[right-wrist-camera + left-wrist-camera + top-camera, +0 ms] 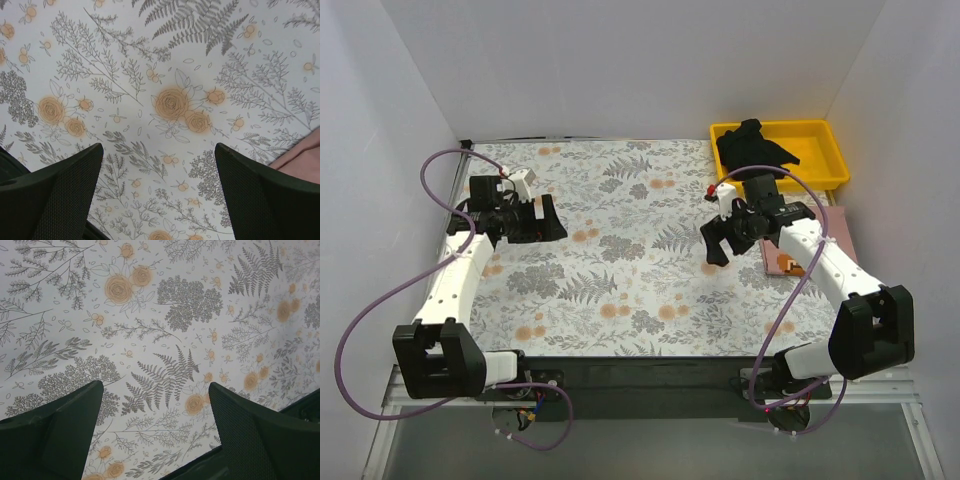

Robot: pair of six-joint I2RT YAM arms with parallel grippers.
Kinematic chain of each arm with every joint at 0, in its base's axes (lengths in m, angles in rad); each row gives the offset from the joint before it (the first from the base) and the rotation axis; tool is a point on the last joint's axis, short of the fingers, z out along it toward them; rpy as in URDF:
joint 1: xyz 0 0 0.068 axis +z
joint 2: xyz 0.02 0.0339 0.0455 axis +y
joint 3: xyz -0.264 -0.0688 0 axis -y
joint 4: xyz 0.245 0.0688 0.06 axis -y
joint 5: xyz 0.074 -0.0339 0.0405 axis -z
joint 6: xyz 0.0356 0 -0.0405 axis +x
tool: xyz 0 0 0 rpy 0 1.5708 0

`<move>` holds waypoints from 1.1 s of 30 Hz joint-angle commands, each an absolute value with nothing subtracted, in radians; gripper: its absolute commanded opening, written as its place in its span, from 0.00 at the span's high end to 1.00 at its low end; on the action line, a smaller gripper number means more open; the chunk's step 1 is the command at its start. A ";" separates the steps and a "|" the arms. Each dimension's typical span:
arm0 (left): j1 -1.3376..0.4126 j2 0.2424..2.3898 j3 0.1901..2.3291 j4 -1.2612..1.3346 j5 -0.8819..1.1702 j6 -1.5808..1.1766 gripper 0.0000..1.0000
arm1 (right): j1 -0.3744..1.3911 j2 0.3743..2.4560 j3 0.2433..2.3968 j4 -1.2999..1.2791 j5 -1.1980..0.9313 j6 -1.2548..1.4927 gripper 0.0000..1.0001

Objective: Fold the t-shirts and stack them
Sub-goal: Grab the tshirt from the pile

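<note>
A black t-shirt (752, 146) lies crumpled in the left part of the yellow tray (818, 150) at the back right. My left gripper (542, 222) is open and empty above the flowered tablecloth at the left; its wrist view (156, 390) shows only the cloth between the fingers. My right gripper (722, 238) is open and empty above the cloth, a little in front of the tray; its wrist view (159, 152) shows bare cloth between the fingers. No t-shirt shows in the left wrist view.
A folded pinkish t-shirt lies at the right edge of the table, partly under my right arm; its corner shows in the right wrist view (302, 161). White walls close in the back and both sides. The flowered cloth (620, 260) covers the table.
</note>
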State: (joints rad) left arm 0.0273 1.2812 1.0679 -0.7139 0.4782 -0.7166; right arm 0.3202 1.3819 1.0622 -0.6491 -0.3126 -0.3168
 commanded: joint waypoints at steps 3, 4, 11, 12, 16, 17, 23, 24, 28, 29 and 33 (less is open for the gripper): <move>0.031 1.269 1.138 -0.758 0.612 -0.657 0.14 | 0.311 1.405 1.230 -0.624 -0.291 -0.328 0.02; 0.031 1.270 1.143 -0.761 0.627 -0.661 0.14 | 0.305 1.429 1.289 -0.623 -0.276 -0.340 0.02; 0.031 1.288 1.192 -0.752 0.603 -0.680 0.14 | 0.131 1.669 1.748 -0.597 -0.275 -0.272 0.02; 0.032 1.295 1.203 -0.758 0.603 -0.678 0.14 | 0.111 1.711 1.814 -0.592 -0.275 -0.261 0.02; 0.031 1.321 1.236 -0.772 0.598 -0.681 0.14 | 0.014 1.977 2.075 -0.572 -0.224 -0.227 0.02; 0.031 1.327 1.245 -0.776 0.603 -0.681 0.14 | 0.009 2.015 2.121 -0.563 -0.216 -0.229 0.02; 0.032 1.382 1.301 -0.811 0.615 -0.684 0.14 | -0.018 2.236 2.235 -0.404 -0.163 -0.299 0.02; 0.031 1.390 1.302 -0.818 0.615 -0.683 0.14 | -0.017 2.268 2.223 -0.346 -0.134 -0.302 0.02; 0.031 1.393 1.296 -0.821 0.594 -0.670 0.14 | -0.009 2.370 2.224 -0.308 -0.120 -0.317 0.02; 0.031 1.394 1.292 -0.821 0.589 -0.667 0.14 | -0.006 2.385 2.220 -0.307 -0.120 -0.331 0.02; 0.031 1.390 1.292 -0.831 0.574 -0.646 0.14 | 0.029 2.451 2.188 -0.314 -0.078 -0.396 0.02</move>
